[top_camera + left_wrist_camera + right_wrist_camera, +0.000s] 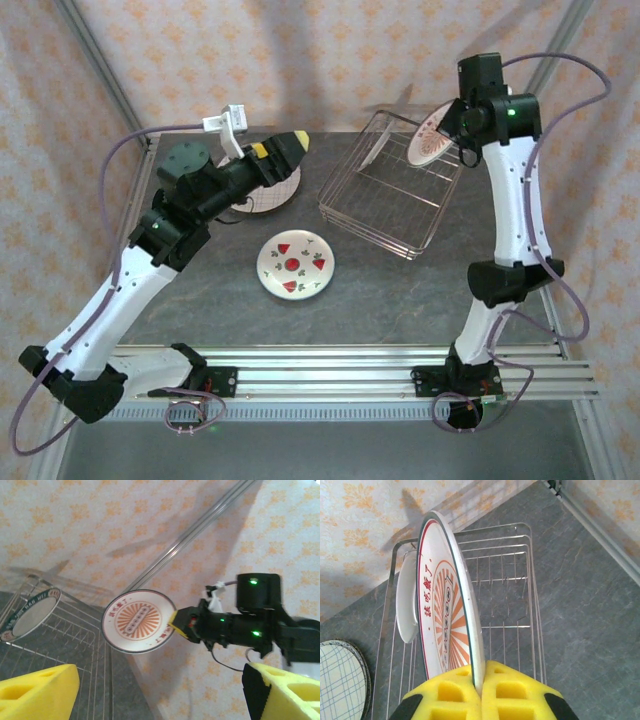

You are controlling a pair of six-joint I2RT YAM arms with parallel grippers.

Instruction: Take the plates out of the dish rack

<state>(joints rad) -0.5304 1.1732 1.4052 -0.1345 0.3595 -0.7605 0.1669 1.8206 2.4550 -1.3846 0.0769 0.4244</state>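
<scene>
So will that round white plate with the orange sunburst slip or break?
Probably stiff: the round white orange-sunburst plate looks flat though pinched at its rim. It might slip, since the right gripper holds that thin edge. Looks glazed, likely breakable.

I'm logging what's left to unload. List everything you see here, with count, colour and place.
dish rack: one, silver wire, at the back of the table, just right of centre
sunburst plate: one, white with orange rays, held on edge over the rack
dark-rimmed plate: one, white centre, standing in the rack
red-shape plate: one, white with red shapes, flat at table centre
plaid plate: one, pale with plaid lines, flat left of the rack
table: one, dark grey
backdrop: one, pale with orange motifs, behind the table
left claw: one, yellow pads, open, over the plaid plate
right claw: one, yellow pads, shut on the sunburst plate's rim
</scene>
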